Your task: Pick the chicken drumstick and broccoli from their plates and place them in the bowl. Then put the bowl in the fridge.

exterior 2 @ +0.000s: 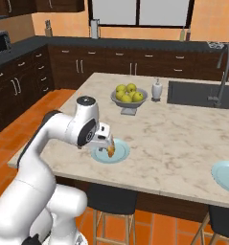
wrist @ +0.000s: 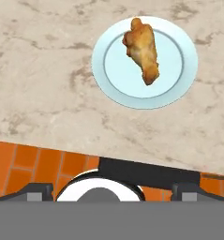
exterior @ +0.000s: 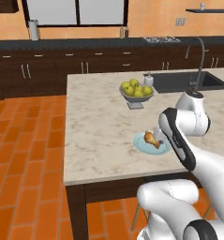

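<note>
The golden-brown chicken drumstick (wrist: 142, 49) lies on a light-blue plate (wrist: 179, 84) near the island counter's front edge; the drumstick (exterior: 152, 139) and its plate (exterior: 140, 143) also appear from the left base. My gripper (exterior 2: 108, 142) hovers just above the drumstick (exterior 2: 111, 150) and plate (exterior 2: 120, 154), tilted down toward them. In the hand view my gripper (wrist: 112, 190) is open, its fingertips (wrist: 36, 190) wide apart with nothing between them. A second light-blue plate (exterior 2: 226, 176) sits at the right edge, cut off. The broccoli, brown bowl and fridge are out of view.
A grey footed bowl of yellow-green fruit (exterior: 137, 91) stands mid-counter behind the plate, with a soap bottle (exterior: 149, 79) and a sink (exterior: 188, 82) with a tall faucet beyond. Dark stools (exterior 2: 111, 201) stand under the counter's front edge. Orange tile floor lies to the left.
</note>
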### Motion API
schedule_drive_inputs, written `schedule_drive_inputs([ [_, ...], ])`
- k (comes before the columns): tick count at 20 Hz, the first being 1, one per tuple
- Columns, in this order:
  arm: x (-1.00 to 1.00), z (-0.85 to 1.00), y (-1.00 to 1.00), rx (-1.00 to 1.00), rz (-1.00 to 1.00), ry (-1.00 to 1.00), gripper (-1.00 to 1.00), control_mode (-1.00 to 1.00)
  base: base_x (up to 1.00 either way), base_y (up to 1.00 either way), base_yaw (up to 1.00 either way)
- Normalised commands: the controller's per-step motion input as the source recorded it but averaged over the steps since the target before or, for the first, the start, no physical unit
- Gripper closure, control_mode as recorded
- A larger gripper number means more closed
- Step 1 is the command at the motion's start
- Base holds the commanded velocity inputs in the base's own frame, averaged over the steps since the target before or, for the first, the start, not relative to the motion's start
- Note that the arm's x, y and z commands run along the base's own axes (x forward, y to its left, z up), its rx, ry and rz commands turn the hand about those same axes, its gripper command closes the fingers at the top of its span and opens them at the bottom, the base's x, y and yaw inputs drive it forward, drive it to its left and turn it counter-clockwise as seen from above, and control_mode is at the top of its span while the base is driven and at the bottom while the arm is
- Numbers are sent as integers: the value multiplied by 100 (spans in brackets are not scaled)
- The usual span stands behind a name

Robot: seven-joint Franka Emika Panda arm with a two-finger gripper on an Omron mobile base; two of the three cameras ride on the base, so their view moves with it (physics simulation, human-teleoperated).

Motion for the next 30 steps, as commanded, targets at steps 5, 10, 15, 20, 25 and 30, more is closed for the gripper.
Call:
schedule_drive_inputs([
  [5,70,-47,-13,-1,42,1,-100,-100,0,0,0],
  [10,84,-43,-2,-3,13,11,-100,-100,0,0,0],
  [15,57,-37,0,-6,0,9,-100,-100,0,0,0],
  [20,36,-31,-2,-3,0,4,-100,-100,0,0,0],
  [25,14,-49,-4,-2,0,-1,-100,-100,0,0,0],
  [30,57,-32,-23,0,0,-1,-100,-100,0,0,0],
])
